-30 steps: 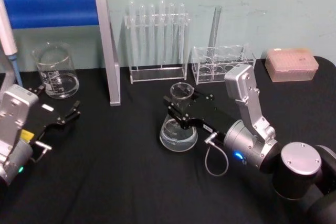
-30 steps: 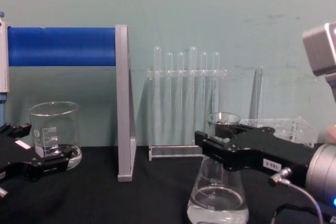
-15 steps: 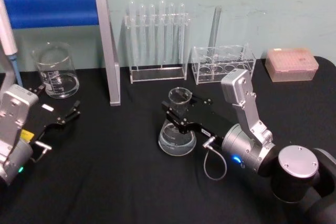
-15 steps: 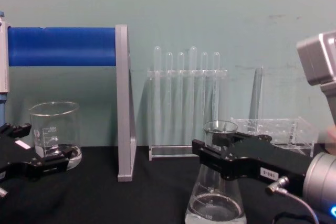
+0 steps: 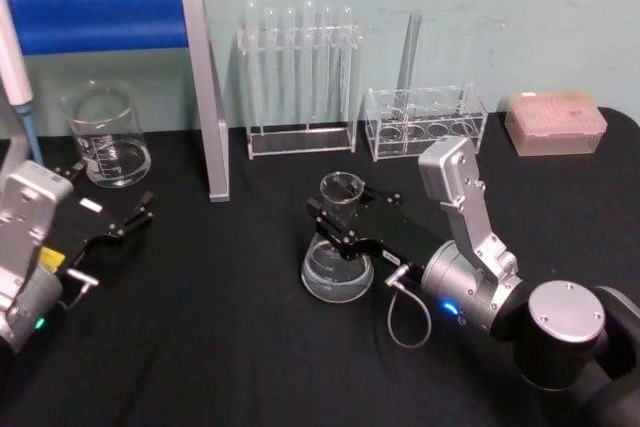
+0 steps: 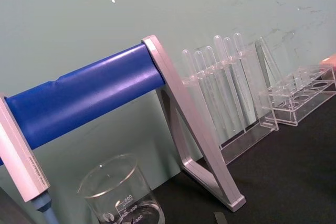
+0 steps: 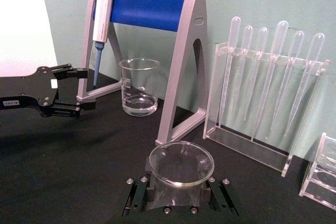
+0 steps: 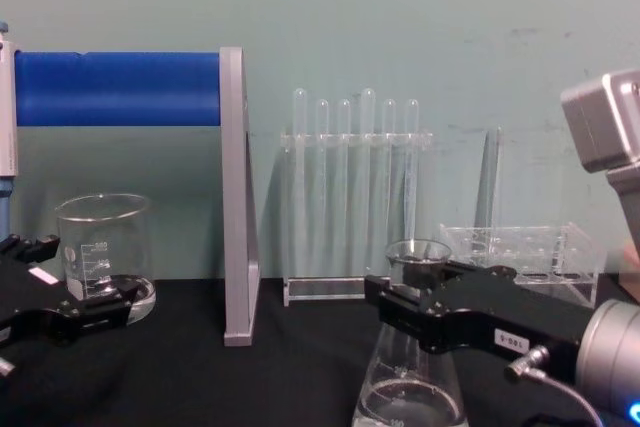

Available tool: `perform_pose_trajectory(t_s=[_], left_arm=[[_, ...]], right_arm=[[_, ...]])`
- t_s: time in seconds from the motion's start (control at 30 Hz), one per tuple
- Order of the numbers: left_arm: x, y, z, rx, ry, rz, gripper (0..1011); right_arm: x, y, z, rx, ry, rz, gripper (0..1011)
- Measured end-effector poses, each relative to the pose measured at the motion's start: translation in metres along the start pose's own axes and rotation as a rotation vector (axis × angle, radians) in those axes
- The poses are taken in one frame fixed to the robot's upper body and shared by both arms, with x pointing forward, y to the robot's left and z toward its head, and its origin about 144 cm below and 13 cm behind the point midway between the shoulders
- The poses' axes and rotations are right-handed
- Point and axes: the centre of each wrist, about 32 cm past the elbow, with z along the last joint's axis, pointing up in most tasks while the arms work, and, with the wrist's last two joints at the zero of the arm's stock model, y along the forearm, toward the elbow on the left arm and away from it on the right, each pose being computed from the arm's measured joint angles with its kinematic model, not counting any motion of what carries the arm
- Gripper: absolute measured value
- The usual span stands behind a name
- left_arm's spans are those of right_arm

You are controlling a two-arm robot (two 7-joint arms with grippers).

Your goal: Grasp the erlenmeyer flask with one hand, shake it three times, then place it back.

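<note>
The right hand (image 5: 335, 222) is pinching the neck of the erlenmeyer flask (image 5: 338, 257), upright at bench centre. The beaker (image 5: 107, 134) stands at ten o'clock. Risk: smooth glass slipping during shaking, spilling liquid. The left hand (image 5: 115, 222), spread, idles at nine o'clock

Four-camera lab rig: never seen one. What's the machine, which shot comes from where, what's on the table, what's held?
It is a two-armed robot. One picture looks down from its head, one looks across from its chest, and one comes from each wrist. On the black table stand a glass beaker, a blue-barred pipette stand, a rack of transfer pipettes, a clear tube rack and a pipette tip box. The right end effector is shut on the neck of the erlenmeyer flask. The left end effector rests open near the beaker, holding nothing.
</note>
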Motion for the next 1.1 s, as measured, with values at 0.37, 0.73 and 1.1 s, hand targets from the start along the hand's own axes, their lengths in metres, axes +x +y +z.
perform_pose_trajectory(t_s=[0.37,0.73,1.1], left_arm=[[0.0000,0.0000,0.0000,0.000,0.000,0.000,1001],[0.0000,0.0000,0.0000,0.000,0.000,0.000,1001],[0.0000,0.0000,0.0000,0.000,0.000,0.000,1001]], right_arm=[[-0.0004,-0.0001,-0.0005,-0.007,0.000,-0.001,457],[-0.0004,0.0000,-0.0003,-0.007,-0.001,-0.001,457],[-0.0002,0.0000,0.0001,-0.004,0.000,-0.001,574]])
